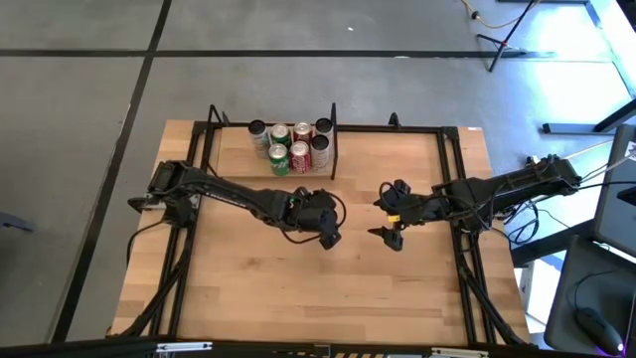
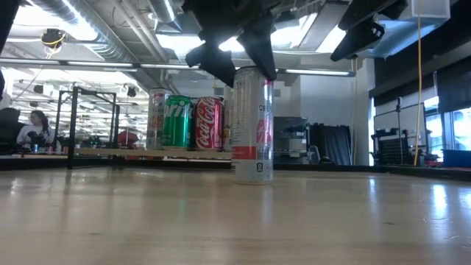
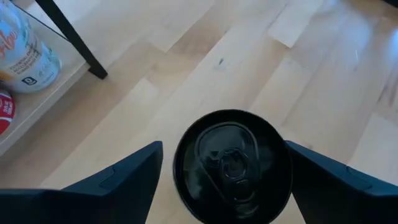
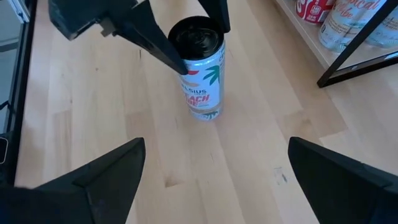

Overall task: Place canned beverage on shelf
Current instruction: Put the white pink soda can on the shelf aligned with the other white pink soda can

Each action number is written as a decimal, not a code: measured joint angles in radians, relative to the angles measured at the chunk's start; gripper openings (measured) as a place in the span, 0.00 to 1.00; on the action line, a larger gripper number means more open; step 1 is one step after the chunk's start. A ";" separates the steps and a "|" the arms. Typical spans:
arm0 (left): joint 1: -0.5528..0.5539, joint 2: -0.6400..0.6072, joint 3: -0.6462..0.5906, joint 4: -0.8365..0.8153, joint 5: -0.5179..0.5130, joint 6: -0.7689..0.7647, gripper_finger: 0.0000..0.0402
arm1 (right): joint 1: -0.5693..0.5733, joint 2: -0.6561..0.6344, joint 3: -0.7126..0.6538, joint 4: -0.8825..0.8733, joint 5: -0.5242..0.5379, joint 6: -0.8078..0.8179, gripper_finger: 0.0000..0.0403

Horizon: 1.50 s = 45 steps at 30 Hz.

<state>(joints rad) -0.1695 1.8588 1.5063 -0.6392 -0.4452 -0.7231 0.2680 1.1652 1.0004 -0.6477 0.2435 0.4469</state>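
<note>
A tall silver canned beverage (image 2: 252, 125) with a black lid stands upright on the wooden tabletop (image 1: 298, 288), near its middle and well apart from the shelf (image 1: 298, 174) at the far edge. The left gripper (image 3: 224, 171) hangs directly above the can, its two dark fingers (image 3: 118, 180) spread to either side of the lid with a gap showing on the left side only, so it is released and grips nothing. In the low view the fingertips (image 2: 261, 51) sit just at the level of the can's top. The right gripper (image 1: 389, 216) waits to the right of the can, spread wide with nothing between its fingers, pointing toward the can across bare wood. On the shelf, a narrow light-wood ledge framed by thin black rods, a cluster of other cans (image 1: 290, 146) stands upright, among them a green can (image 2: 176, 122) and a red can (image 2: 208, 123), close beside the black upright post (image 1: 333, 139). A seated person (image 2: 35, 126) appears far back in the room beyond the tabletop.
</note>
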 joint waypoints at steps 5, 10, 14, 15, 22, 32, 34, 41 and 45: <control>0.012 0.015 0.000 0.006 0.033 0.059 0.69 | 0.000 0.000 0.000 0.000 0.001 -0.009 0.94; 0.014 0.016 0.001 0.009 0.053 0.138 0.56 | 0.000 0.000 0.000 -0.002 0.009 -0.009 0.94; 0.009 -0.007 0.001 -0.020 0.071 0.202 0.56 | 0.000 0.000 0.000 -0.006 0.009 -0.006 0.94; 0.007 -0.026 -0.002 -0.045 0.077 0.222 0.56 | 0.000 0.000 0.000 -0.002 0.008 -0.005 0.94; -0.004 -0.233 0.001 -0.209 0.134 0.364 0.56 | 0.000 0.000 0.000 0.008 0.008 0.011 0.94; 0.011 -0.548 -0.014 -0.551 0.083 0.449 0.56 | 0.000 0.034 0.000 0.050 0.098 0.020 0.94; 0.032 -0.612 -0.049 -0.581 0.065 0.466 0.56 | -0.002 0.046 0.000 0.065 0.105 0.021 0.94; 0.236 -0.855 -0.303 -0.463 0.099 0.608 0.56 | -0.088 0.053 0.000 0.212 0.019 -0.005 0.94; 0.384 -0.946 -0.421 -0.348 0.210 0.754 0.56 | -0.148 0.053 0.000 0.250 -0.040 -0.010 0.94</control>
<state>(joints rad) 0.2143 0.9124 1.0855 -0.9872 -0.2351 0.0308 0.1199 1.2179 1.0008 -0.3976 0.2032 0.4374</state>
